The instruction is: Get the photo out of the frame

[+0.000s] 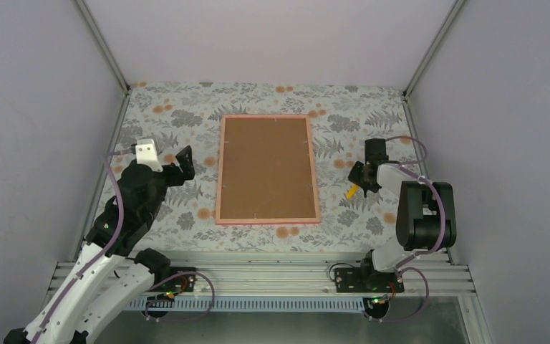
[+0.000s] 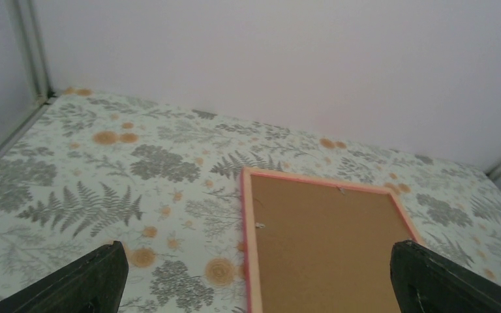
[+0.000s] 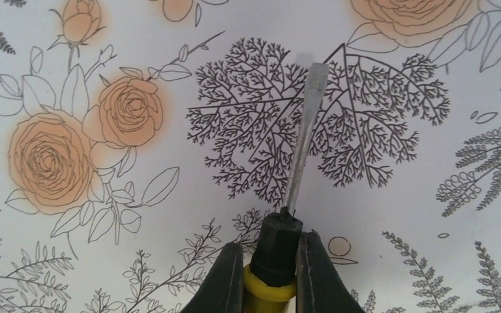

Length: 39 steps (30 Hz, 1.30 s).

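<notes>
The floral-clothed worktop (image 1: 165,115) carries the pink frame (image 1: 220,168), which lies flat with its brown backing board (image 1: 268,168) upward; the photo cannot be seen. The left gripper (image 1: 177,165) hovers near the frame's left side, jaws spread fully wide and holding nothing. The right gripper (image 3: 271,254), off the frame's right side, has its jaws clamped on a yellow-and-black flat-blade screwdriver (image 3: 292,189), blade over the cloth.

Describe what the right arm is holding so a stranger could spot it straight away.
On the floral tablecloth, a pink frame lies back up in the middle. On the right arm's side of it, the right tool is shut on a small screwdriver. Its yellow and black handle and thin flat metal blade set it apart; nothing else nearby is yellow.
</notes>
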Tool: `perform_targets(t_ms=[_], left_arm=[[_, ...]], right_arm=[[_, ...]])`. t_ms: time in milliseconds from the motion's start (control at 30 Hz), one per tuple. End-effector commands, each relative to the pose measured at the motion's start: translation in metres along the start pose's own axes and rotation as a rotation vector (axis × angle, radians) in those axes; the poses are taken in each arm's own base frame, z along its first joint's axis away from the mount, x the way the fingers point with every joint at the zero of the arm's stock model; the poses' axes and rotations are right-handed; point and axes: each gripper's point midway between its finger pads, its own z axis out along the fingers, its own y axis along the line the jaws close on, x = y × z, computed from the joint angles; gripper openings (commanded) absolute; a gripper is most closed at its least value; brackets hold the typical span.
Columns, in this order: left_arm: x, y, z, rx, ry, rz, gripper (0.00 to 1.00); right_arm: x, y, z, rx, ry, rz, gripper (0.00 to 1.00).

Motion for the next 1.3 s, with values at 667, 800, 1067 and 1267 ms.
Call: perform_targets(t_ms=[667, 800, 1067, 1267], left_arm=[[0.066, -0.114, 0.026, 0.57, 0.257, -0.074, 1.0], [0.075, -0.128, 0.028, 0.616, 0.283, -0.108, 1.0], [0.084, -0.157, 0.028, 0.727, 0.287, -0.18, 0.98], [0.092, -0.176, 0.027, 0.781, 0.299, -0.196, 0.96]], right_arm=[[0.01, 0.102, -0.111, -0.668, -0.116, 0.0, 0.04], [0.02, 0.123, -0.132, -0.803, -0.13, -0.035, 0.04], [0.042, 0.172, -0.181, -1.08, -0.181, -0.1, 0.04], [0.06, 0.201, -0.218, -1.245, -0.203, -0.167, 0.04]])
